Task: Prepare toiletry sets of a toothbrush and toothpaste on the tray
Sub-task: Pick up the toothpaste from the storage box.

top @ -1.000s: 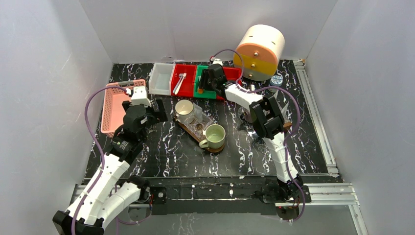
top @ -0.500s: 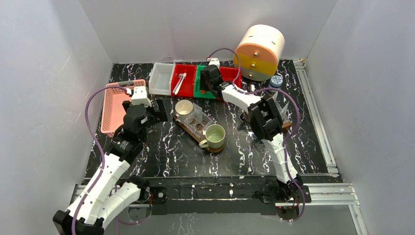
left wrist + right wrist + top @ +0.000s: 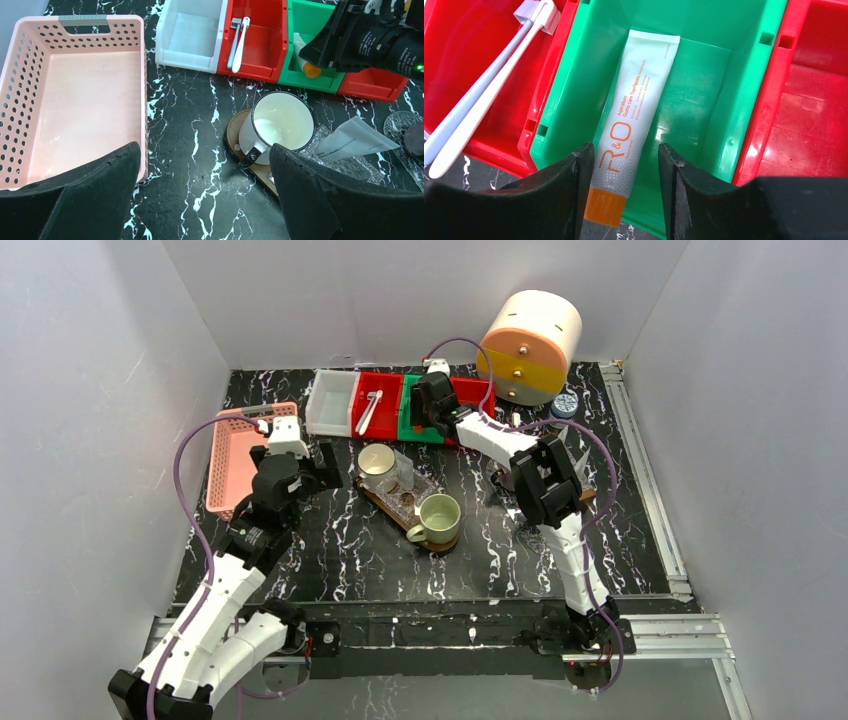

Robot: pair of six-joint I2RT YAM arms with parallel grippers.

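R gripper: matte black fingers are held part-spread astride the cap end of the toothpaste tube, w/ slim gaps both sides; nothing is pinched. The flat, soft white tube w/ orange cap is laid lengthwise in the glossy green plastic bin. Two slim toothbrushes are laid in the adjacent red bin. L gripper is spread wide over the white-veined black tabletop.

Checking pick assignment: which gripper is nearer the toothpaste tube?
Right. The right gripper has a finger on either side of the tube in the green bin. The left gripper hangs between the basket and mug, well back from it.
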